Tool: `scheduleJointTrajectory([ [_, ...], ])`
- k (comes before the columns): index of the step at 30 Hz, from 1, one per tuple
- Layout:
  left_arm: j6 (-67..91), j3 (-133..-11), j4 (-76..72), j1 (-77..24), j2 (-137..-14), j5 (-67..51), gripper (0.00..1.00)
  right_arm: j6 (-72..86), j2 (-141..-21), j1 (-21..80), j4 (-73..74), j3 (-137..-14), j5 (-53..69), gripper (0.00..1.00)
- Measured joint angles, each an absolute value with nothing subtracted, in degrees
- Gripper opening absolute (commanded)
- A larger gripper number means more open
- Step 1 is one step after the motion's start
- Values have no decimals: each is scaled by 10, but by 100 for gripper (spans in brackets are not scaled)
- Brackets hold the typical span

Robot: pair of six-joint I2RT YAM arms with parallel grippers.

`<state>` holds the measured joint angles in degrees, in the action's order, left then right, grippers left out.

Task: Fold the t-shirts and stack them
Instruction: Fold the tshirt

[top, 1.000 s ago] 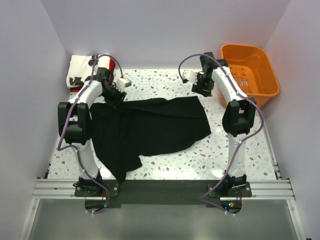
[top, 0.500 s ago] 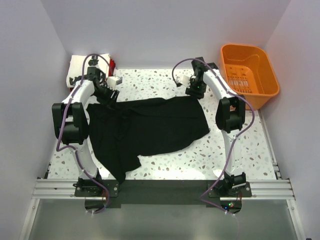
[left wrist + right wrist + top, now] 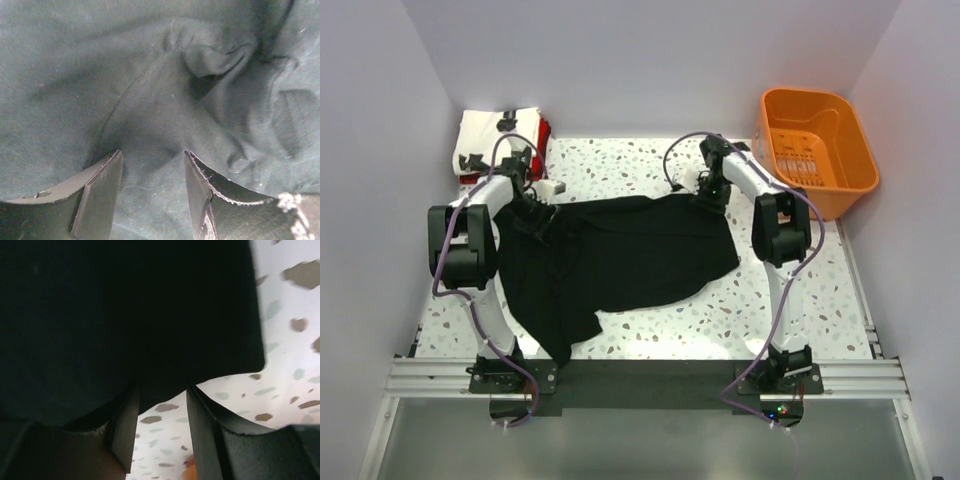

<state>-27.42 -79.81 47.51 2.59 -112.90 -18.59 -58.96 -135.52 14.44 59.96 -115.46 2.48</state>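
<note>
A large black t-shirt (image 3: 620, 255) lies spread and rumpled on the speckled table. My left gripper (image 3: 533, 208) is down on its far left corner; in the left wrist view the open gripper (image 3: 152, 160) straddles bunched black cloth (image 3: 165, 105). My right gripper (image 3: 710, 193) is at the shirt's far right corner; in the right wrist view the open gripper (image 3: 160, 395) frames the shirt's edge (image 3: 150, 340) over the table. A white t-shirt with black figures (image 3: 485, 135) lies folded at the far left on a red one (image 3: 542, 131).
An orange plastic basket (image 3: 817, 145) stands at the far right. White walls close in the table on the left, back and right. Bare speckled table (image 3: 790, 300) lies right of and in front of the shirt. The arm bases sit on a rail at the near edge.
Both grippers have come down from above the far side of the table onto the black shirt's far corners. The shirt's far edge has shifted slightly.
</note>
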Motion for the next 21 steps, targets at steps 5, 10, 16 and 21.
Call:
scheduleJointTrajectory([
  [5, -276, -792, 469, 24, -1129, -174, 56, -588, -1302, 147, 573, -1061, 21, 45],
  [10, -281, -819, 472, 20, -1146, -172, 54, -583, -1241, 141, 565, -957, 15, 46],
  [16, -325, -848, 489, 21, -1137, -212, 52, -566, -1236, 122, 599, -973, 11, 47],
  [21, -354, -806, 508, 19, -1060, -248, 52, -550, -1214, 126, 629, -1018, 20, 46],
])
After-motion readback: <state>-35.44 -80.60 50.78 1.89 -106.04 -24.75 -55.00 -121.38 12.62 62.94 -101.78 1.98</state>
